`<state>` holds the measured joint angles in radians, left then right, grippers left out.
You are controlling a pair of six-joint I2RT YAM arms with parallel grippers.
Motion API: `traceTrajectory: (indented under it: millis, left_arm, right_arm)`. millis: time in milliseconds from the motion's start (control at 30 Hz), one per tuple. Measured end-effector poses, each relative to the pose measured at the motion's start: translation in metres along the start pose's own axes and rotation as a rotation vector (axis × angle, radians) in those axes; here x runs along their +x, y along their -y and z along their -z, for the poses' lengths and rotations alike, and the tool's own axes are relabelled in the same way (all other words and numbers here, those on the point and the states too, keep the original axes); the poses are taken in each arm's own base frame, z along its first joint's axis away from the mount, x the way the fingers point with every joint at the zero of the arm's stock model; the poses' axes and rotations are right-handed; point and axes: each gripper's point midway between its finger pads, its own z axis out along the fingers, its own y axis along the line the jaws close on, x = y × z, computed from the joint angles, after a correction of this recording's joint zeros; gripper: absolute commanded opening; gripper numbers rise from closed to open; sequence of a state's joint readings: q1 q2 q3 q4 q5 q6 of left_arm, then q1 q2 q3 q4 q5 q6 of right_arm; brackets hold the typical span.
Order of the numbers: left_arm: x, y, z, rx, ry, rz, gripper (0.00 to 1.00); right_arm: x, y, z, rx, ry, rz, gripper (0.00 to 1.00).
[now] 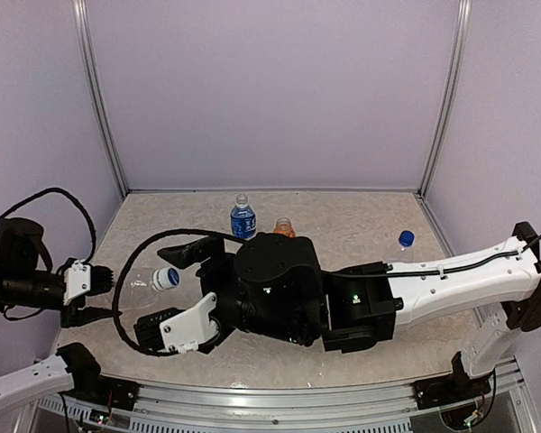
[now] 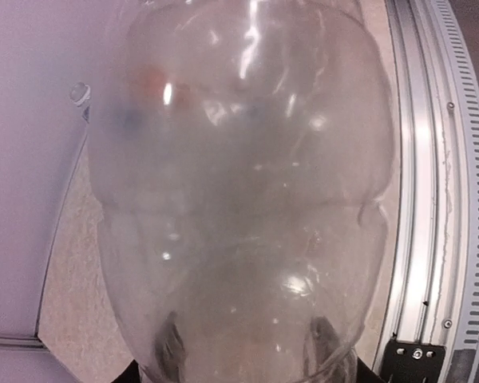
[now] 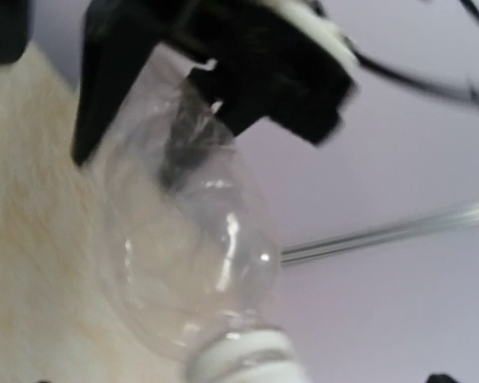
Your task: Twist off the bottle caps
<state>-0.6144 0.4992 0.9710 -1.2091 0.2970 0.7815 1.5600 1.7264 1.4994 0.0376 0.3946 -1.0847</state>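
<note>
Holding the clear bottle (image 3: 191, 263) by its base end over the table (image 1: 361, 225), the left gripper (image 3: 156, 136) is closed on it. It looks empty, light, thin-walled and slippery; the stiffer neck (image 3: 247, 355) seems the better hold. The right gripper (image 3: 239, 377) stands wide, empty.

We find open table (image 1: 361, 225) far right between the orange bottle (image 1: 284, 226) and a blue cap (image 1: 406, 238); the right arm (image 1: 451, 278) blocks the near middle, a cable (image 1: 116, 298) the left.

White right arm shell (image 1: 451, 275), black wrist housings (image 1: 275, 284), looping black cable (image 1: 116, 293), black jaws
</note>
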Motion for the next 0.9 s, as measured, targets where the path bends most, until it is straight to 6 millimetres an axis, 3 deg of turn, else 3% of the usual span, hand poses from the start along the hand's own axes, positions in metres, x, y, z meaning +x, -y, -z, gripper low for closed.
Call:
traceTrajectory:
  millis: [100, 267, 333, 400, 533, 667, 900]
  left_arm:
    - [-0.007, -0.032, 0.0, -0.161, 0.017, -0.027, 0.28]
    - [0.004, -0.082, -0.009, -0.418, -0.052, -0.114, 0.28]
    - [0.008, -0.096, -0.011, -0.494, -0.088, -0.156, 0.28]
    - [0.009, -0.107, -0.008, -0.556, -0.109, -0.193, 0.28]
    - [0.002, -0.122, 0.001, -0.639, -0.115, -0.233, 0.28]
    - [-0.002, -0.126, 0.005, -0.668, -0.116, -0.258, 0.28]
    - [-0.003, -0.127, 0.006, -0.674, -0.115, -0.272, 0.28]
  right_arm:
    - [0.019, 0.028, -0.006, 0.002, 0.017, -0.294, 0.99]
    - [0.085, 0.089, -0.018, 0.032, 0.065, -0.9, 0.93]
    - [0.103, 0.101, -0.019, 0.019, 0.089, -1.092, 0.91]
    - [0.104, 0.108, -0.021, -0.022, 0.133, -1.249, 0.89]
    - [0.083, 0.11, -0.033, -0.132, 0.208, -1.434, 0.86]
    - [0.075, 0.099, -0.044, -0.219, 0.211, -1.53, 0.7]
    - [0.08, 0.076, -0.057, -0.302, 0.167, -1.614, 0.43]
